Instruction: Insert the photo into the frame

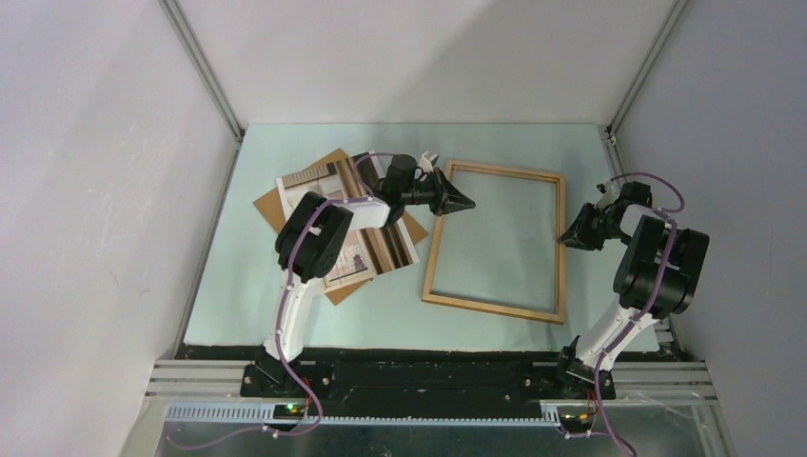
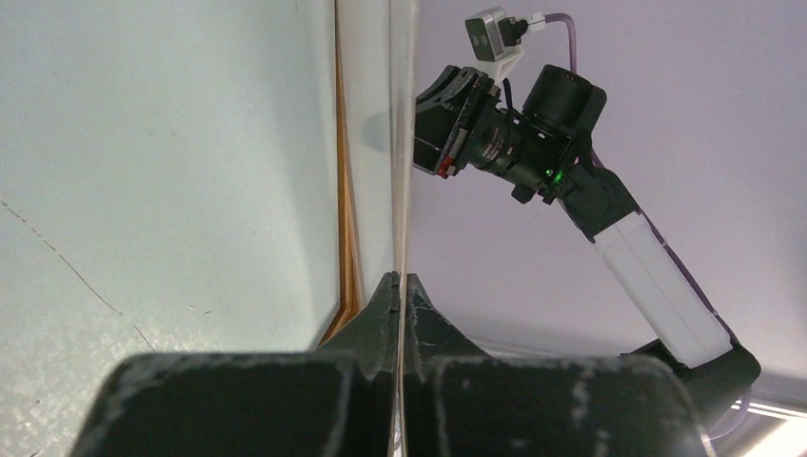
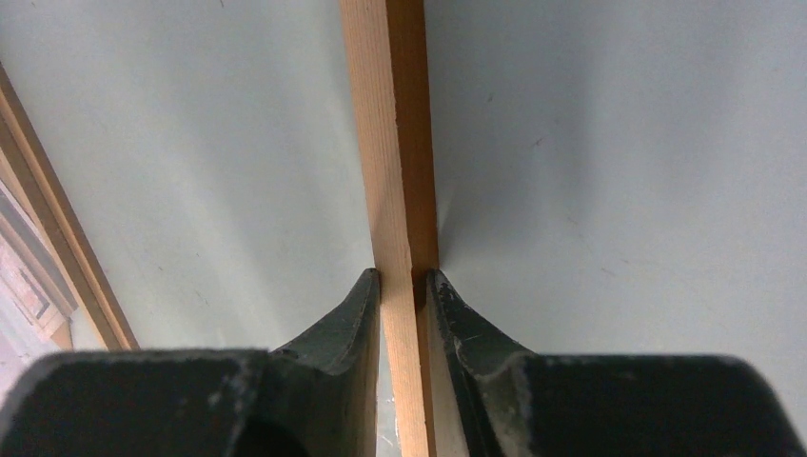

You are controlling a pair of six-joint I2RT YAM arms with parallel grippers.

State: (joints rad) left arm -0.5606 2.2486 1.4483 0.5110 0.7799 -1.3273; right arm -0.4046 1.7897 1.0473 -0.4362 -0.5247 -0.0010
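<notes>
1. We see a pale green mat (image 1: pixel 285 314) covering the table top; in both wrist views it shows as a smooth, light surface with a few faint marks.
2. We see a plain brown backing board (image 1: pixel 269 204) lying flat on the left half of the mat, turned at an angle, with only its corners and edges showing.
3. We see grey walls on the left (image 1: pixel 95 190), at the back (image 1: pixel 419 57) and on the right (image 1: pixel 742 114).
4. We see aluminium posts (image 1: pixel 202 69) rising at the two far corners.
5. We see a black base plate (image 1: pixel 428 381) along the near edge, and just in front of it a slotted grey cable duct (image 1: pixel 409 412).
</notes>
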